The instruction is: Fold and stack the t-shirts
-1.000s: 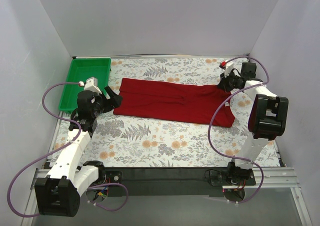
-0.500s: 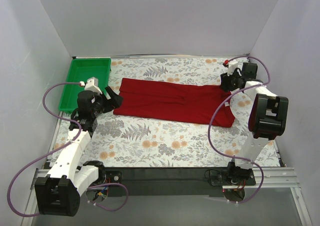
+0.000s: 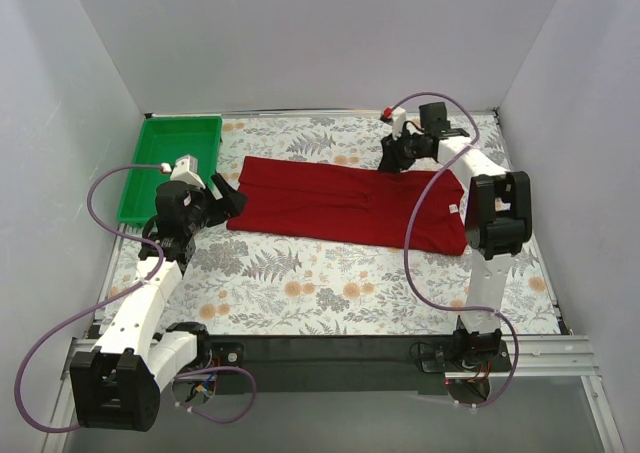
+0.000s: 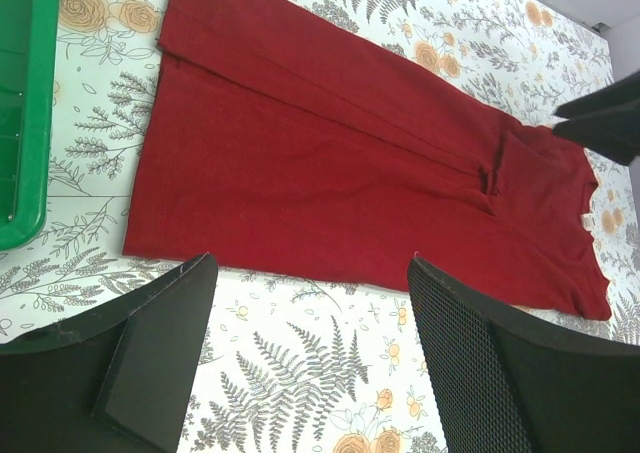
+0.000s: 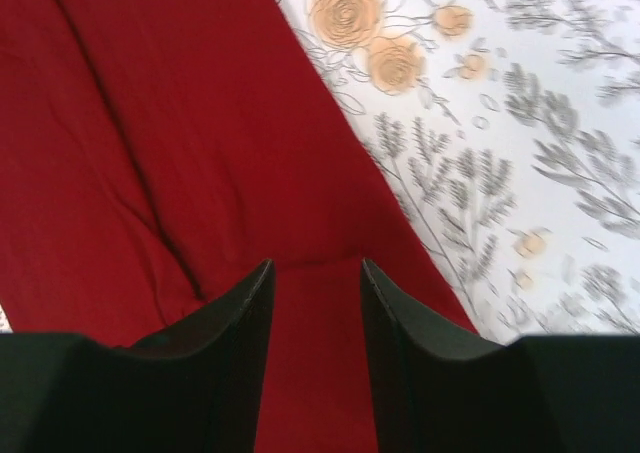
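Lying flat on the far half of the table (image 3: 330,283), the dark red t-shirt (image 3: 350,205) is a long strip running left to right. Its left end sits near the green tray (image 3: 170,163) in the far-left corner, and its right end stops short of the right edge. Overlapping layers w/ creases run along its length, clearest in the left wrist view (image 4: 350,173). The left gripper (image 3: 228,195) is at the shirt's left end, approx level w/ the strip's near-left corner. Its fingers are spread wide w/ nothing between them, and in its own cam (image 4: 312,268) they frame the near hem and bare floral table. Can't tell if it touches cloth. The tray's rim (image 4: 20,123) shows at the left of that view. The right arm reaches across to the shirt's far edge, past the middle twd the right. The right gripper (image 3: 390,158) is there w/ its fingers apart by a narrow gap (image 5: 316,265), not pinching anything. In the right wrist view red cloth (image 5: 150,153) shows through the gap, w/ a crease running up from the left finger and the shirt's edge slanting against the floral table. Whether the tips touch the cloth can't be told
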